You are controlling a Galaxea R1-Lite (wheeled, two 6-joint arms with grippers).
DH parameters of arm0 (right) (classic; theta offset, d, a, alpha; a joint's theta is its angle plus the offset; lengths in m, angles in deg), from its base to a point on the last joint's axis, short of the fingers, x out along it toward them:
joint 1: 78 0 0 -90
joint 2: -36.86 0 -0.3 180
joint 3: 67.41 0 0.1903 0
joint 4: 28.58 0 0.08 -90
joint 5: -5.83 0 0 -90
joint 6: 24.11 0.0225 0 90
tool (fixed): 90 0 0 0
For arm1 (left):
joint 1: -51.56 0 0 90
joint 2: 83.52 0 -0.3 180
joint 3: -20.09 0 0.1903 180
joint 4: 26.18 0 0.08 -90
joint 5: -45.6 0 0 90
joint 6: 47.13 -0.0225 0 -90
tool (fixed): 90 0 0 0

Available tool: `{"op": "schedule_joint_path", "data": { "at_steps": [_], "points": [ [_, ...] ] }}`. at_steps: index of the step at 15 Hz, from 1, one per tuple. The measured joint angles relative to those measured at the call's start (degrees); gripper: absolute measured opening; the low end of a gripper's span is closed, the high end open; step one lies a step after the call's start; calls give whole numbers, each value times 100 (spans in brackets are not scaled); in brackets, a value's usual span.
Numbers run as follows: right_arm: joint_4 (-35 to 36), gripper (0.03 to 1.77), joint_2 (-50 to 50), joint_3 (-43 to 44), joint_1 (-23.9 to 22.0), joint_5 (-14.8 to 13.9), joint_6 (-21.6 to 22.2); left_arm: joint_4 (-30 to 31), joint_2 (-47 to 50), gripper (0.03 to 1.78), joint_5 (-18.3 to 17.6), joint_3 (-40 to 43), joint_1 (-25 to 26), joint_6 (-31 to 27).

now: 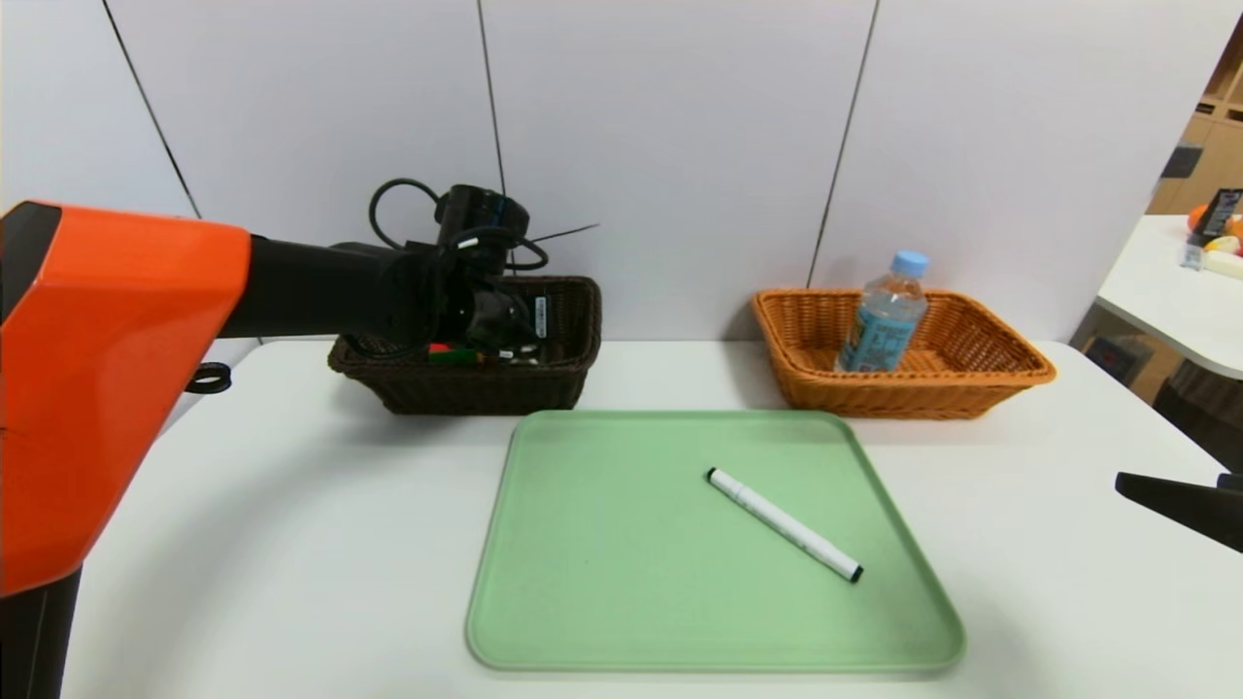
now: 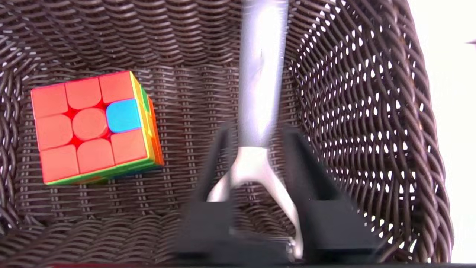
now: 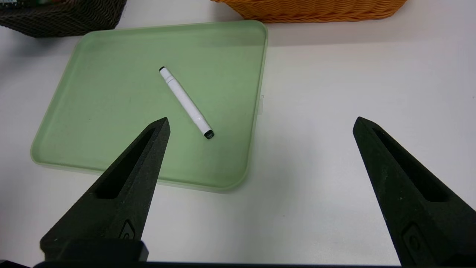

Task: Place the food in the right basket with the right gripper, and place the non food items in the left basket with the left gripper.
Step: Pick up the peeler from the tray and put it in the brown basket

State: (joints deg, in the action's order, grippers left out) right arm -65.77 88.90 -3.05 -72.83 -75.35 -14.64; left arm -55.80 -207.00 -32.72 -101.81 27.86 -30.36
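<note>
The left gripper (image 2: 256, 208) is down inside the left basket (image 1: 573, 320), its jaws parted a little around the forked head of the peeler (image 2: 260, 93), whose grey handle runs straight out ahead of the fingertips over the wicker floor. Whether the fingers are gripping the peeler or have let it go cannot be told; the gap on each side suggests it is being set down. The puzzle cube (image 2: 93, 126) lies in the same basket, to one side of the gripper and clear of it. Across the table the water bottle (image 1: 884, 316) stands upright in the right basket (image 1: 1010, 354), so the food part looks finished. The right gripper (image 3: 260, 186) hangs parked over the bare table near the tray's edge, wide open and holding nothing. What remains is the marker (image 1: 785, 524), lying slantwise on the green tray (image 1: 583, 582), well to the right of the left gripper and nearer the robot; it has to go into the dark basket too.
</note>
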Motion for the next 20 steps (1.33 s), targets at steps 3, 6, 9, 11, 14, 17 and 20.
{"op": "schedule_joint_path", "data": {
  "at_steps": [3,6,9,11,14,17,20],
  "points": [
    [0,170,-11,-2,0,-2,-2,-2,-63,95,20,-35,6,6],
    [0,170,-15,2,0,-2,-5,0,-100,119,9,-61,2,85],
    [11,170,-15,7,0,9,4,-16,-87,135,11,-168,-22,85],
    [22,170,-6,72,0,16,133,-113,41,143,17,-273,-110,32],
    [-26,170,84,254,12,24,105,-496,385,152,224,-395,-312,-300],
    [-155,170,276,549,61,69,-413,-970,956,158,369,-59,-480,-597],
    [-447,170,680,981,100,166,-1079,-1119,1769,162,384,811,-606,-936]
  ]
}}
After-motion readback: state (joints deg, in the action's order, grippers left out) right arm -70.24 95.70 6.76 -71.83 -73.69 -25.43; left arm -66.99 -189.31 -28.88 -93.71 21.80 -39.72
